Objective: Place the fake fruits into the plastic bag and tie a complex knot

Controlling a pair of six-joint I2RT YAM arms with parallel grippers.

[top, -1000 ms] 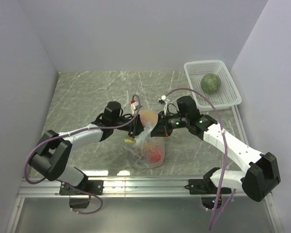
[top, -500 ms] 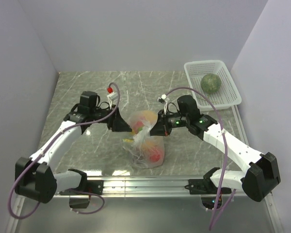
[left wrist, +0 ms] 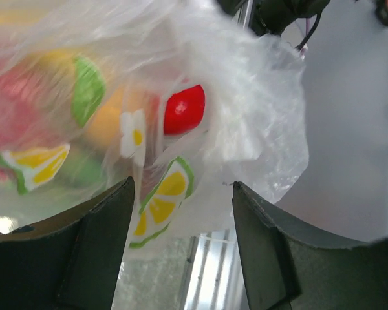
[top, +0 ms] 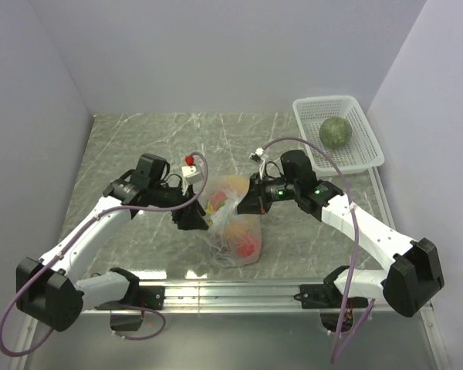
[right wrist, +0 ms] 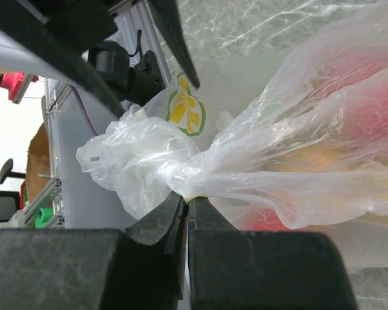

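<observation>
Plastic bag (top: 235, 231) w/ fruits (top: 247, 247) inside, right gripper (top: 241, 208) pinching neck, left gripper (top: 198, 223) spread; melon (top: 336, 132) in basket (top: 324, 99).

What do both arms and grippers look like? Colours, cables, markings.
Both the left arm and right arm have white link shells, black joint housings and a looping mauve cable. The left gripper and right gripper have matte dark, flat fingers. A red-and-white plug sits at the left wrist; green lights glow on the right arm.
</observation>
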